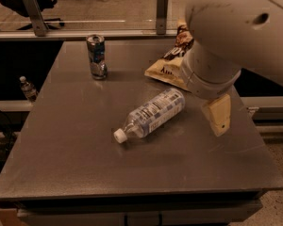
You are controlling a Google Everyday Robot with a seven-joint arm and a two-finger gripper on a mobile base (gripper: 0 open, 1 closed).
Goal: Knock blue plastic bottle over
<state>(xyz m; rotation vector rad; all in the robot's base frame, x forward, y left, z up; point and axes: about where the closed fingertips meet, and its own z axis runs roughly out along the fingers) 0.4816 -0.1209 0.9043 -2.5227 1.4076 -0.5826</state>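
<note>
Silver-blue can (97,56) stands upright far left on the table (61,149); the blue plastic bottle (151,115) lies on its side mid-table, so the knock-over looks done; my gripper (218,119) hangs just right, whether apart or together I cannot tell

The scene is dim, with a warm brown cast over everything. Light falls from above: the arm's (236,22) pale shell at far right is the brightest surface, shading to grey on its underside. The gripper (217,119) hangs below it over the right side of the table (61,164), right of the blue plastic bottle (153,114), its tan face evenly lit. The tabletop carries a faint, broad sheen around the bottle and a soft, short shadow along the bottle's near side. The can (97,55) shows small highlights on its metal. Left of the table lies a deep black gap, and the table's near front is almost lost in shadow
</note>
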